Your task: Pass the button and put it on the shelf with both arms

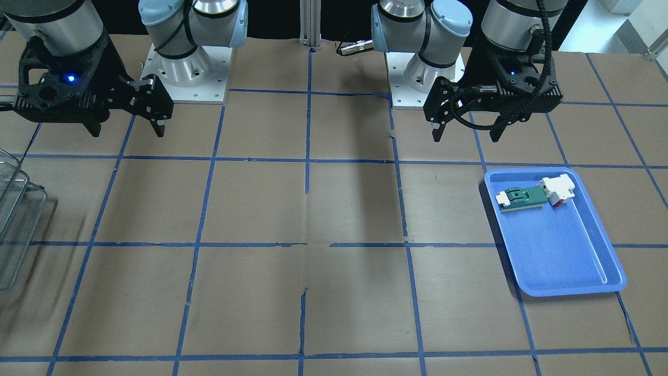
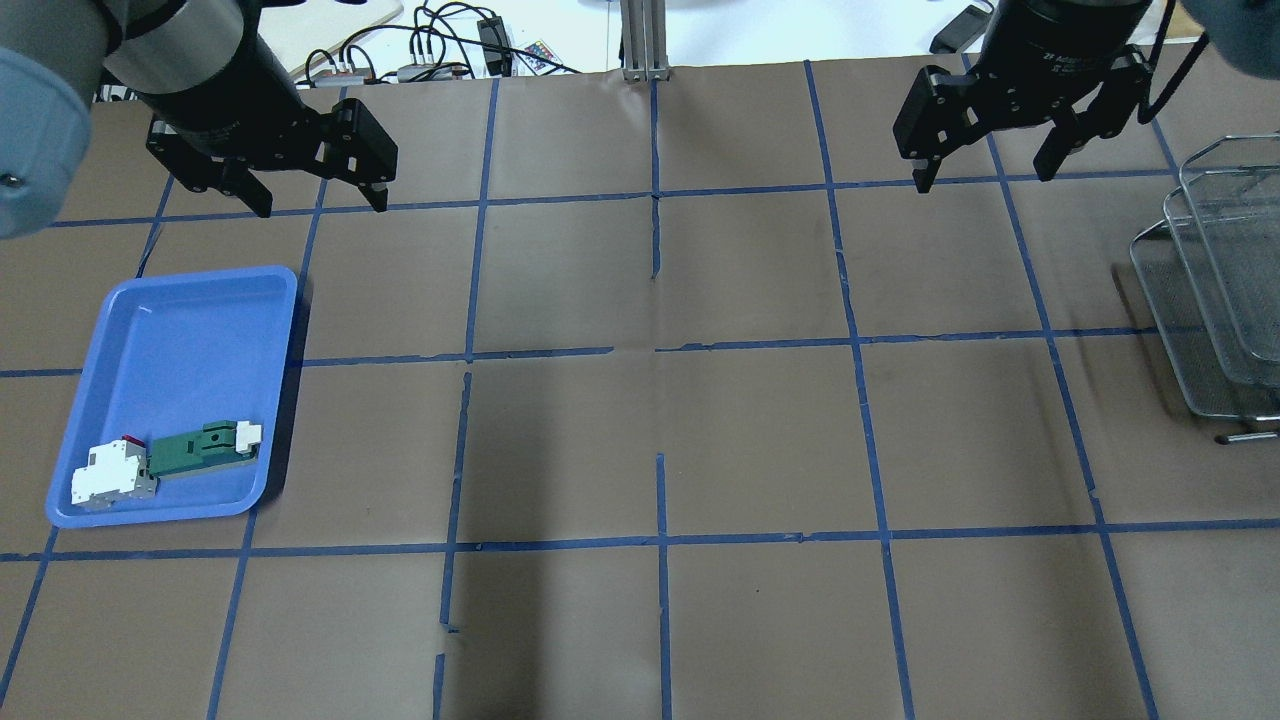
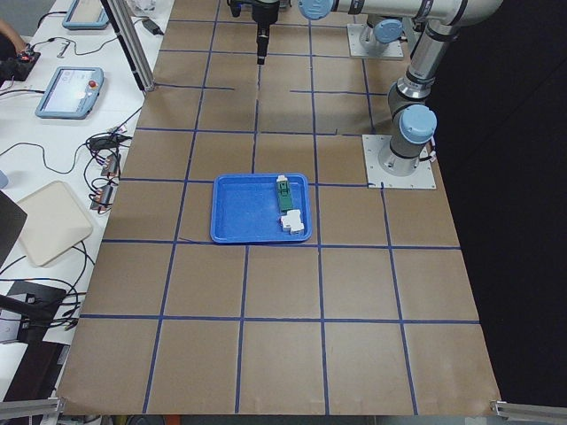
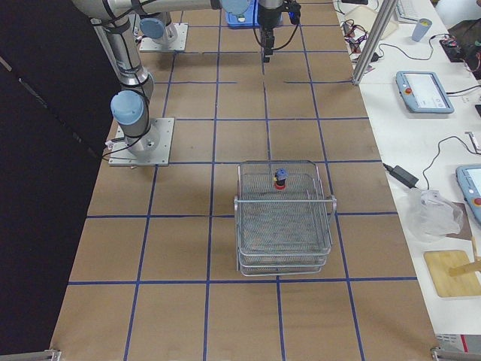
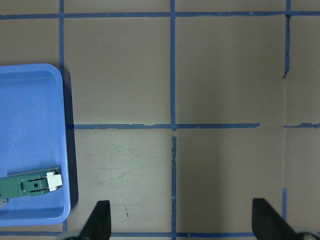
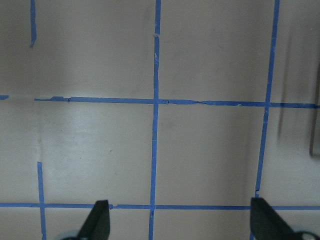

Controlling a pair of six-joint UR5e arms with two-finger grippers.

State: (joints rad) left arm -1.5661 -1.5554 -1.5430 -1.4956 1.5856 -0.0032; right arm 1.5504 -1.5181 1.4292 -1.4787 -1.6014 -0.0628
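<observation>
The button [image 4: 279, 179], red cap with a bluish block, sits in the top tray of the silver wire shelf [image 4: 328, 201], toward the tray's far end; only the exterior right view shows it. The shelf's edge also shows in the overhead view [image 2: 1200, 300] and the front view [image 1: 18, 219]. My left gripper [image 2: 322, 207] [image 1: 465, 137] [image 5: 182, 220] is open and empty, raised over the table beyond the blue tray. My right gripper [image 2: 982, 178] [image 1: 129, 131] [image 6: 182, 220] is open and empty, raised left of the shelf.
A blue plastic tray [image 2: 180, 330] [image 1: 558, 250] lies on my left side. It holds a green-and-white flat component [image 2: 200, 450] [image 1: 522, 197] and a white block with a red bit [image 2: 110, 478]. Blue tape lines grid the brown table.
</observation>
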